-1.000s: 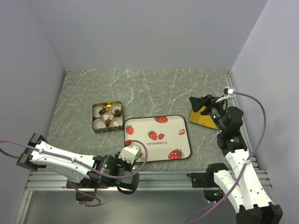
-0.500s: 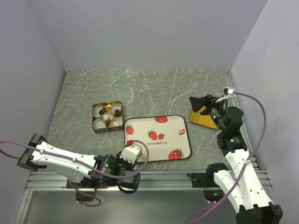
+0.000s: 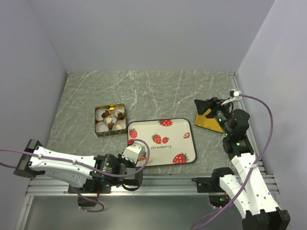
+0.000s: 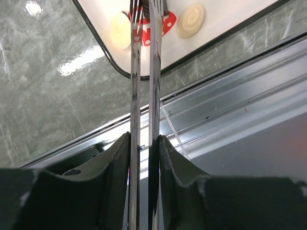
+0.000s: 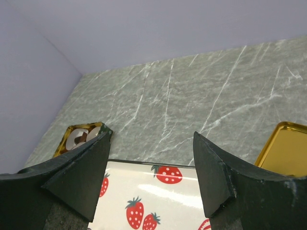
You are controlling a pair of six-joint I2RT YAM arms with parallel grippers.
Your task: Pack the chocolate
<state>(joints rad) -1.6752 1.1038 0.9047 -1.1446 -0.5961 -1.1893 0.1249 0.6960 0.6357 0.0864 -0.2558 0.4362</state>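
My left gripper (image 3: 134,151) (image 4: 144,140) is shut on a pair of metal tongs (image 4: 143,72). The tong blades stand close together and reach over the front-left corner of the strawberry tray (image 3: 191,139) (image 4: 225,19). Two cream-white chocolates (image 4: 120,29) (image 4: 191,26) lie on the tray, one on each side of the tong tips. The tips are cut off by the frame's top edge. In the top view one of these chocolates shows just right of the left gripper. My right gripper (image 3: 203,107) (image 5: 151,172) is open and empty, held above the table to the right of the tray (image 5: 158,201).
A gold tin (image 3: 110,120) (image 5: 79,136) with white paper cups, some holding dark chocolates, stands left of the tray. Its gold lid (image 3: 211,123) (image 5: 285,148) lies under the right gripper. An aluminium rail (image 4: 230,110) runs along the table's near edge. Walls stand on three sides.
My left gripper has moved a little forward and left over the tray's front-left corner, and the left arm's elbow has swung left. The right arm has not moved.
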